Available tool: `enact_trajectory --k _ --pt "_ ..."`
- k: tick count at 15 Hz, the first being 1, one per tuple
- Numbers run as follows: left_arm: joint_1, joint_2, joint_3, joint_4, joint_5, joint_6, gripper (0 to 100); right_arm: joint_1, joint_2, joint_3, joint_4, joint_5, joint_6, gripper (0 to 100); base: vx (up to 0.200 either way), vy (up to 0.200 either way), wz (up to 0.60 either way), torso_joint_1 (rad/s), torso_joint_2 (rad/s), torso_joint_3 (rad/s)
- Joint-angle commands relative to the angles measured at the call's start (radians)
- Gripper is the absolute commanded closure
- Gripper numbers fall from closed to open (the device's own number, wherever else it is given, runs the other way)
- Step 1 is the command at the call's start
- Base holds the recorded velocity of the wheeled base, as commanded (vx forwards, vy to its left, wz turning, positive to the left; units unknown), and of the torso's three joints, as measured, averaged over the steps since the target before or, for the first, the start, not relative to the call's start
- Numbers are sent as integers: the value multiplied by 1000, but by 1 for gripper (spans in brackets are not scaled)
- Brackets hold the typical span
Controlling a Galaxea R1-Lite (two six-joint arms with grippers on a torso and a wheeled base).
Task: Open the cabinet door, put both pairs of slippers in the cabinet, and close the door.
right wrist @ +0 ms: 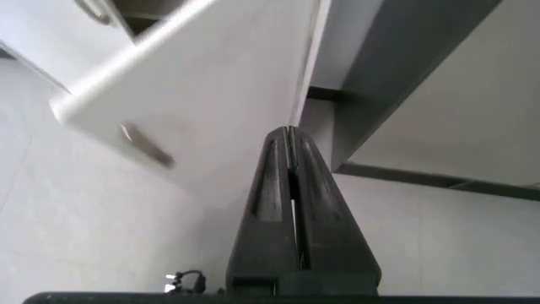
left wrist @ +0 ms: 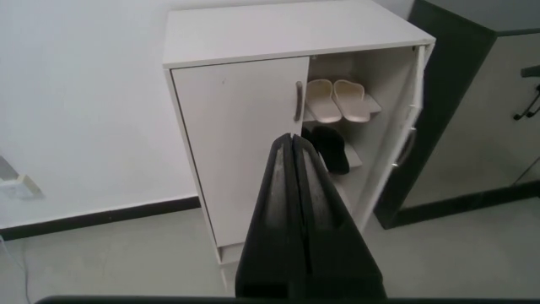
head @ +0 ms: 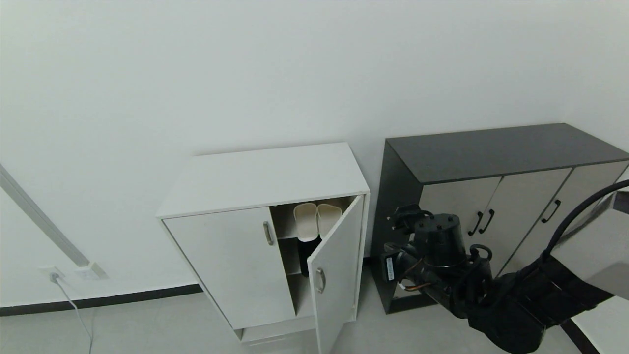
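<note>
**Slippers in, door ajar**

Beige slippers [head: 317,220] lay side by side on the upper shelf of the cabinet [head: 260,177], black slippers [left wrist: 327,148] below, long axes front to back. The right door [head: 336,255] stood half open. The left tool [left wrist: 292,139] and the right tool [right wrist: 291,156] were pinched together, empty, the right one near the door.

- The upper slippers [head: 317,220] lie side by side on the cabinet's [head: 260,174] top shelf.
- The lower slippers [left wrist: 329,149] lie on the shelf beneath.
- The right door [head: 336,250] stands ajar.
- A sideboard [head: 491,150] stands just right of the cabinet.

wall [head: 295,73]: plain white | floor [head: 147,324]: pale grey | dark sideboard [head: 491,152]: against wall | wall socket [head: 51,273]: low on wall
</note>
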Motion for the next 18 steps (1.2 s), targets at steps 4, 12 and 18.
enact_trajectory --k 4,12,18 --pt "0 1 0 0 2 0 100 6 -10 34 -6 55 1 100 0 0 600 2 4 1" --pt "0 1 0 0 2 0 100 6 -16 105 -15 107 -35 100 0 0 0 0 0 0" --pt "0 1 0 0 2 -1 100 8 -11 197 -69 202 -95 100 0 0 0 0 0 0"
